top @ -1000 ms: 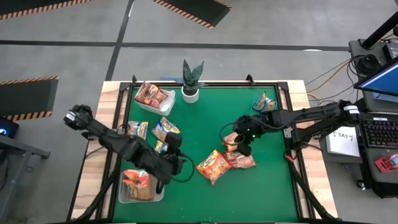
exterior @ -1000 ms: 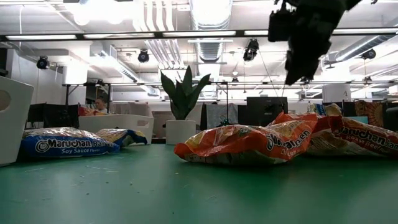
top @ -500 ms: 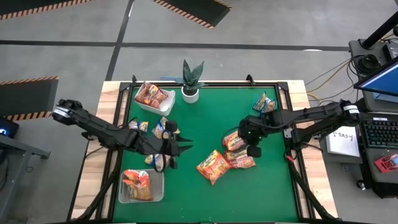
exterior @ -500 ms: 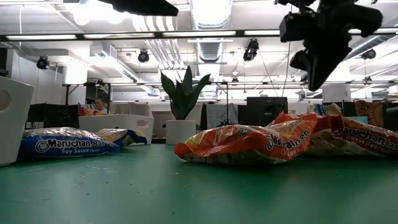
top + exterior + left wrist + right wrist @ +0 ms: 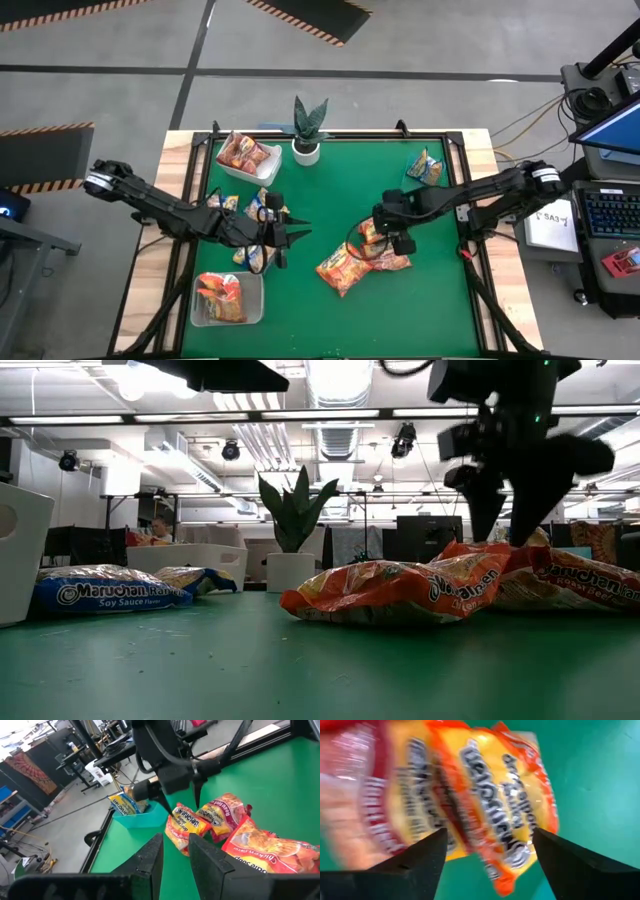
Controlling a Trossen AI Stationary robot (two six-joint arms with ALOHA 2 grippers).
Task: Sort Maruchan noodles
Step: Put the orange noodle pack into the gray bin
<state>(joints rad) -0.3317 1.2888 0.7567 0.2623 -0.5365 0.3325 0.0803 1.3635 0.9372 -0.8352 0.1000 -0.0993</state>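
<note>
Three Maruchan noodle packets lie together on the green mat: an orange one, a red one and an orange-red one. My right gripper hangs over that group, open, fingers pointing down with a tip on either side of the orange-red packet. My left gripper floats mid-table, level and pointing toward the group, open with nothing between its fingers. Blue-and-yellow packets lie on the mat beside it. My right gripper comes at the orange-red packet from above with spread fingers. Its tips end right at the packet's top, and I cannot tell whether they touch it. The packet lies flat on the mat against its neighbours.
A white tray with red packets and a potted plant stand at the far edge. A blue tray with one packet is far right. A tray of orange packets sits at the near left. Bare mat lies along the near right.
My right gripper has come down toward the orange-red packet, shifted slightly toward the table's right, rolled, and opened from shut. My left gripper has swung away from the near-left tray toward the table's middle and levelled out, then kept still. No packet has moved.
</note>
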